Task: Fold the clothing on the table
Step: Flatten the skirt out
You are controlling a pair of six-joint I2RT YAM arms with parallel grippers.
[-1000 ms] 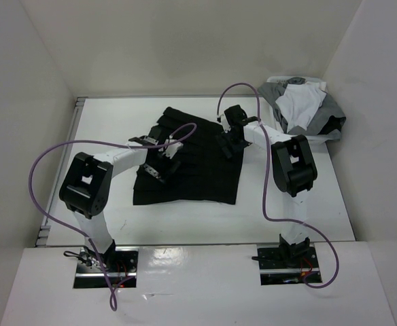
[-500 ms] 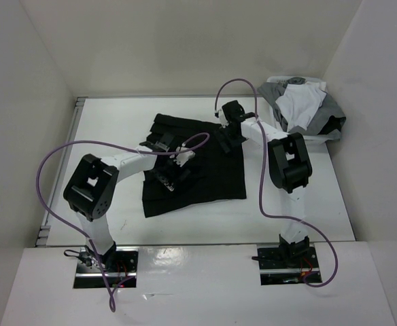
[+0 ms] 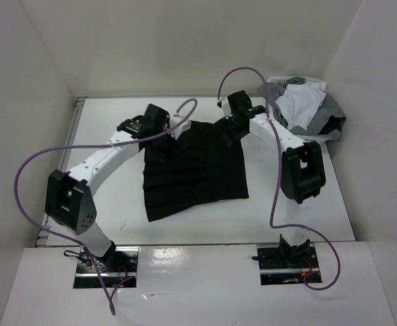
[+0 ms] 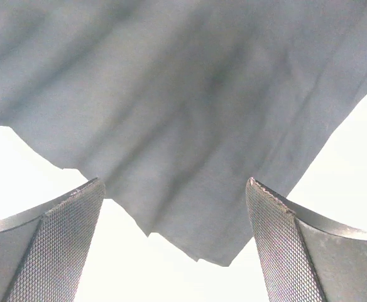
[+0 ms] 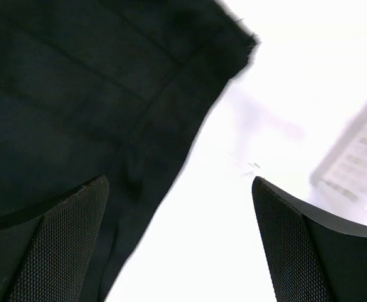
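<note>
**Skirt laid flat, no fold made yet**

Position: the black pleated skirt (image 3: pixel 193 166) lies spread on the white bench (image 3: pixel 103 136), about mid-bench. Its narrower edge is toward 3 o'clock and its wider hem toward 9 o'clock. The pleat ridges run across it in parallel bands. It looks like a single layer, with no part doubled over that I can make out from above.

Left pincer (image 3: pixel 177 126): released, jaws wide, over the skirt's 11 o'clock corner. In the left wrist view a cloth corner lies between the two mesh-faced fingers (image 4: pixel 70 239), and nothing is pinched. The tips are clear of the fabric.

Right pincer (image 3: pixel 230 129): released, jaws wide, at the 1 o'clock corner. In the right wrist view the cloth edge runs under one finger (image 5: pixel 58 245), with bare bench in the gap beside it. Nothing is held.

Other items: a heap of grey and white garments (image 3: pixel 300 105) fills a white basket (image 3: pixel 319 140) at 2 o'clock, well apart from the skirt.

Progress (judgement): the spreading looks done and the folding not begun. Both arms are rising away from the skirt. Left to do: close on the two far corners, carry the 12 o'clock edge over toward 6 o'clock, let go, then probably fold once more across.

Risk: a shallow grip on thin cloth may slip, or may drag the whole skirt along.
</note>
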